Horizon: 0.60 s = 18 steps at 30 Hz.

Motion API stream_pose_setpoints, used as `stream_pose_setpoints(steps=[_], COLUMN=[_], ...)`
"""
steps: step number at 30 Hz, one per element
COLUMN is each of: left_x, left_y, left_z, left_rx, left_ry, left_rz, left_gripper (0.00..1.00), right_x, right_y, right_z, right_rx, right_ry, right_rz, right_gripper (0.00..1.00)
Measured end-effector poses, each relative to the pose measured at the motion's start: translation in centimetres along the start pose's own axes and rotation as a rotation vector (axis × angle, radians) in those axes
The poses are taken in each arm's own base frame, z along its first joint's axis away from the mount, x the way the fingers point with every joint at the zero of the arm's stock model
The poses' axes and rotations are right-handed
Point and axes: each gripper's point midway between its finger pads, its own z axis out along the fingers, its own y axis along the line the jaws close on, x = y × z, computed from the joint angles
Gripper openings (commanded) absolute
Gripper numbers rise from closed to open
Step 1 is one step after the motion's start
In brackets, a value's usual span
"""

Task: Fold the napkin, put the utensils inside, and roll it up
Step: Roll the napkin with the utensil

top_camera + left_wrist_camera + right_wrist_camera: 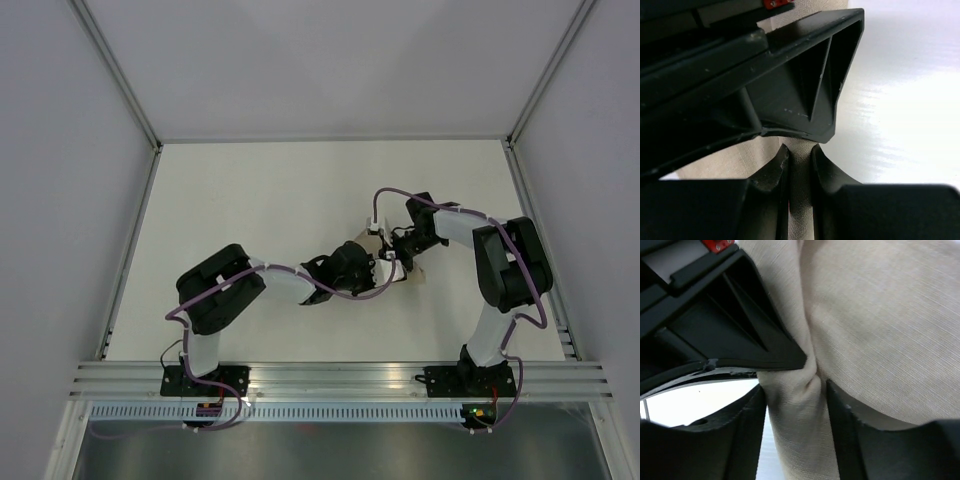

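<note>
**Two arms, one cloth.** A single beige napkin [414, 273] lies near the middle of the white bench [280, 200]. From above it is almost wholly covered by the two robot arms that meet over it. Only small corners of cloth show, to the upper left and lower right of the meeting point. The left arm [225, 295] reaches in from the left and the right arm [505, 265] bends back in from the right. Their two pairs of fingers sit close together, the left fingers [385, 274] just below the right fingers [398, 252] in the overhead view.

From the left wrist, the left fingers [772, 172] are clenched on the napkin [799, 200]. The two dark tips stand nearly together, with one thin strip of cloth pinched in the narrow gap. More beige cloth spreads to the left behind them, and bare bench [900, 100] lies to the right. One of the right fingers [805, 90], black and ribbed, hangs just above.

From the right wrist, the right fingers [842, 425] are opening around the napkin [880, 315]. These two tips stand wider apart, and one bunched, creased fold fills the space between them. Above the fold the cloth spreads as a broad sheet across the right of the view. One of the left fingers [740, 325], also black and ribbed, comes in from the upper left with its tip at the crease. A patch of bench [695, 400] shows at lower left.
</note>
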Motion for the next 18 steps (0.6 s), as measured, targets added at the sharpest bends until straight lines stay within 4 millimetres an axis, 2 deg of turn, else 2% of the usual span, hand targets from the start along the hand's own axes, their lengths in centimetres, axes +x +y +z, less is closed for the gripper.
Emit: stream_pose_setpoints(steps=[6,7,10,14,18], left_x=[-0.5,-0.5,-0.5,-0.5,-0.5], left_y=[-0.1,-0.1,0.0,0.1,0.4], left_z=[0.6,0.6,0.6,0.8,0.7], left_rx=[0.08,0.095,0.132,0.181,0.239], left_ry=[-0.014,-0.014,-0.01,-0.002,0.006], left_rz=[-0.106,-0.13,-0.183,-0.245,-0.323], left_gripper=[0.02,0.02,0.02,0.02,0.02], right_x=[0.4,0.5,0.6,0.5,-0.8], right_y=[-0.5,-0.7,-1.4,-2.9,-3.5], right_z=[-1.5,-1.7,-3.0,-5.9,-10.1], right_rx=[0.054,0.065,0.107,0.201,0.328], right_ry=[-0.013,-0.011,-0.027,-0.078,-0.161], right_rz=[0.037,0.038,0.054,0.087,0.058], right_gripper=[0.72,0.77,0.77,0.77,0.77])
